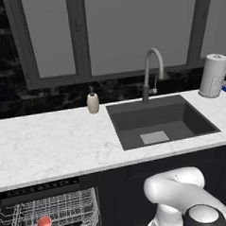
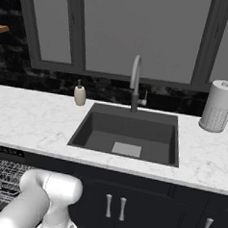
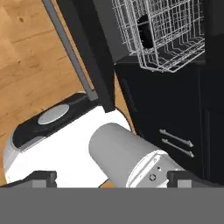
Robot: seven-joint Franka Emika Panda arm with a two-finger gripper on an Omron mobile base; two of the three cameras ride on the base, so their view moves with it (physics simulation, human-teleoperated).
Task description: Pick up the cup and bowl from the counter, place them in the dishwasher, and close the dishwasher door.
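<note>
Currently the cup [image 1: 44, 224] stands upright in the white wire rack [image 1: 68, 210] of the dishwasher [image 1: 43, 188], near the rack's left front; it is short and cylindrical, pale grey-white outside with a red-pink inside and rim, and from the right base view it shows at the far left edge. The bowl [image 3: 145, 31] is in the same rack, seen from the hand view as a dark rounded shape tipped on its side among the wires. The rack is drawn out below the vented top strip. The door [image 3: 85, 52] is open, a flat dark panel with a lighter grey edge running across the wooden floor [image 3: 30, 65]. The counter [image 1: 55, 142] is white marble-look with faint grey veins; on it stand a beige soap dispenser [image 1: 92, 103] and a paper towel roll [image 1: 213, 75], with the dark sink [image 1: 158, 121] and its tap [image 1: 151, 72] between them. The gripper [image 3: 112, 178] is low beside the door; its two finger tips sit at opposite sides of the hand view, spread wide, with nothing held between them.
</note>
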